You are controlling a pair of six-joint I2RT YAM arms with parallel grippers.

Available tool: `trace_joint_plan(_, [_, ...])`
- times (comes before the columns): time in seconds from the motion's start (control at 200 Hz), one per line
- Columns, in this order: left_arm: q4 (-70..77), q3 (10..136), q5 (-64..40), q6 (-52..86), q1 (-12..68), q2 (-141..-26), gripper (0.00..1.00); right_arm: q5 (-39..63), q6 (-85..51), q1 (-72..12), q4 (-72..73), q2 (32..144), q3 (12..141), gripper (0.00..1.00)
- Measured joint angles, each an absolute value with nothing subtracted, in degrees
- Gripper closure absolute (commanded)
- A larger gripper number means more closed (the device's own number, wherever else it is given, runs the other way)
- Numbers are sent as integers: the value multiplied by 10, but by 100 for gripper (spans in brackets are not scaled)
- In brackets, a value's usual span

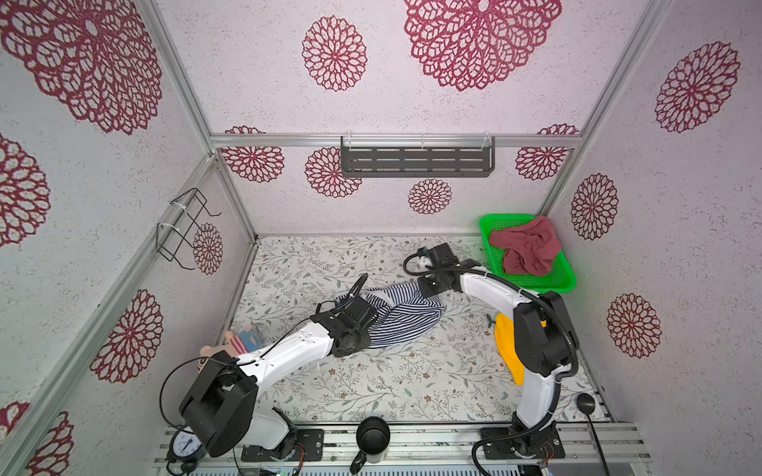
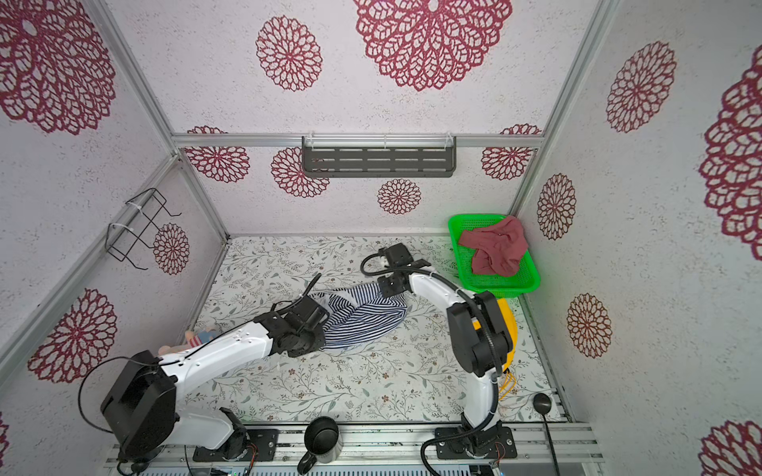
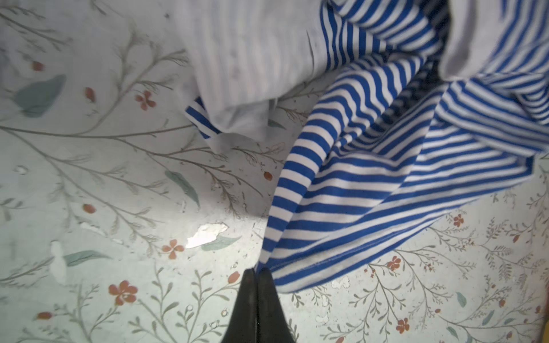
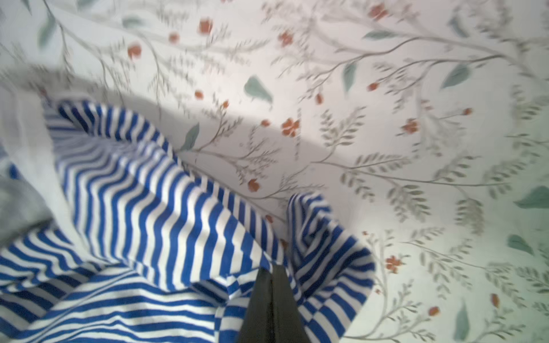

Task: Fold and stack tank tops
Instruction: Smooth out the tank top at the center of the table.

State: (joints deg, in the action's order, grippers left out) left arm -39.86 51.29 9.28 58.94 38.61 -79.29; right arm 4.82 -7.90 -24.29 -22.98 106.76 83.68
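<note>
Striped tank top [image 1: 400, 317] lies crumpled on the surface [image 1: 391, 383], its edges pinched by the left gripper [image 3: 256, 271] and right gripper [image 4: 271, 270], the maroon tank top [image 1: 530, 247] bunched in the green basket [image 1: 565, 284]: neither seems folded yet.

light: bright, even | shadows: soft | right wrist: blurred | top views: edges bowed

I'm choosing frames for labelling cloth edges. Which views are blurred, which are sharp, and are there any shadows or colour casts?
Right wrist view: motion blur smears the table print and softens the striped tank top. Left wrist view: stripes crisp, a shadow darkens the table beside them. Both top views: sharp and evenly lit; the green basket tints the wall beside it green.
</note>
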Motion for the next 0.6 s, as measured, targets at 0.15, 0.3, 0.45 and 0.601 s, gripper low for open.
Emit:
trace_joint_plan(0.15, [-443,510,103,571,348,-711,100,119,-207,-166,-151,1010,829,98])
trace_joint_plan(0.3, [-455,506,94,557,306,-645,100,171,-273,-116,-134,1048,878,22])
trace_joint_plan(0.45, [-425,496,67,556,287,-634,100,177,-265,-103,-163,1085,882,7])
trace_joint_plan(0.601, [-383,470,39,562,283,-649,100,146,-224,-122,-227,1037,795,20])
